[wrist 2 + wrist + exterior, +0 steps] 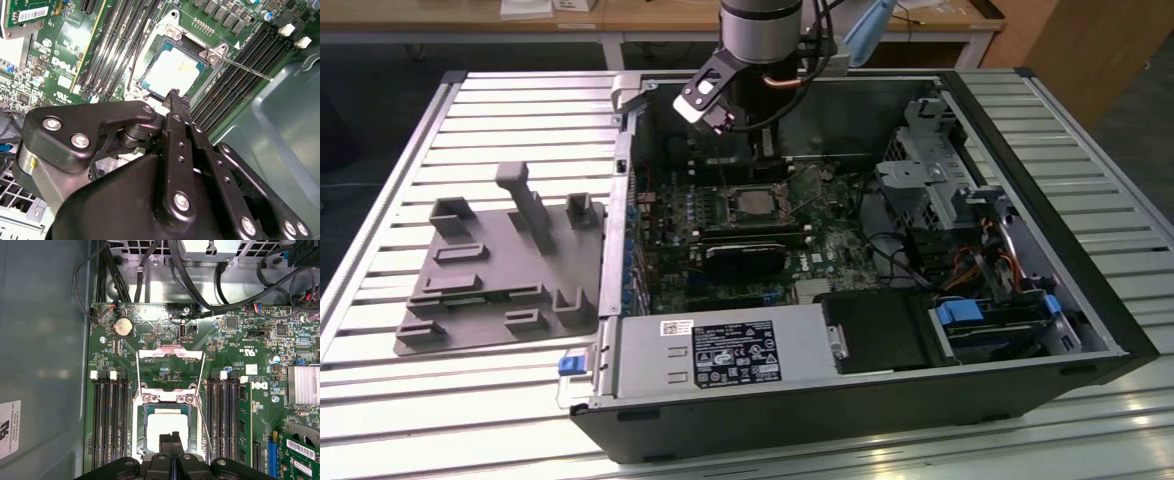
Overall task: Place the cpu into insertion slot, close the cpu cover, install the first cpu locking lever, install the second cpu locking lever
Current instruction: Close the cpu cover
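Just beneath the gripper (171, 436), jaws seemingly pressed together, the cpu (167, 421) lies socketed.

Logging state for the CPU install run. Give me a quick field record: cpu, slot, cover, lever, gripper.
cpu: sits in the insertion slot, silver top up
cpu cover: open, swung back off the slot
locking lever: thin rod sticking out over the memory slots, not latched
gripper: shut, holding nothing, fingertips just over the cpu; contact cannot be told
work done: cpu placed; cover not yet closed
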Tool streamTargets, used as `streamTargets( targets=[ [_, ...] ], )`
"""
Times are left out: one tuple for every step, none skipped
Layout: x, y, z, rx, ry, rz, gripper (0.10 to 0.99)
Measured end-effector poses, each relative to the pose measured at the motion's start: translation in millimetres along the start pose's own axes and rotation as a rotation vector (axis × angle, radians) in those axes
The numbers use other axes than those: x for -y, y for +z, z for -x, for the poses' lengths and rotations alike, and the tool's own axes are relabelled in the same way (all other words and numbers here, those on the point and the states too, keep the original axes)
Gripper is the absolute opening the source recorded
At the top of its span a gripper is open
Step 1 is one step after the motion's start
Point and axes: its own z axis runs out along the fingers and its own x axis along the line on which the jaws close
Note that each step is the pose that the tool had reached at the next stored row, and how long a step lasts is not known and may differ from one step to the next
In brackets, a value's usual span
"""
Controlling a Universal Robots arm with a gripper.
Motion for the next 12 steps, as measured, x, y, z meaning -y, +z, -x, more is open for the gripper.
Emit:
streamTargets(
  targets=[
    [0.0,0.0,0.0,0.0,0.0,0.0,0.102],
    [0.0,0.0,0.0,0.0,0.0,0.0,0.102],
    [0.0,0.0,0.0,0.0,0.0,0.0,0.102],
    [0.0,-0.1,0.0,0.0,0.0,0.0,0.102],
    [0.0,-0.2,0.0,0.0,0.0,0.0,0.102],
    [0.0,-0.7,0.0,0.0005,0.0,0.0,0.102],
    [-0.1,-1.7,0.0,0.0004,0.0,0.0,0.102],
    [-0.2,-3.1,0.0,0.0002,0.0,0.0,0.102],
    [-0.4,-5.0,0.0,0.0002,0.0,0.0,0.102],
    [-0.5,-6.8,-0.1,0.0,0.0,0.0,0.102],
    [-0.6,-8.2,-0.1,0.0001,0.0,0.0,0.102],
    [-0.7,-8.5,-0.1,0.0001,0.0,0.0,0.102]
  ],
)
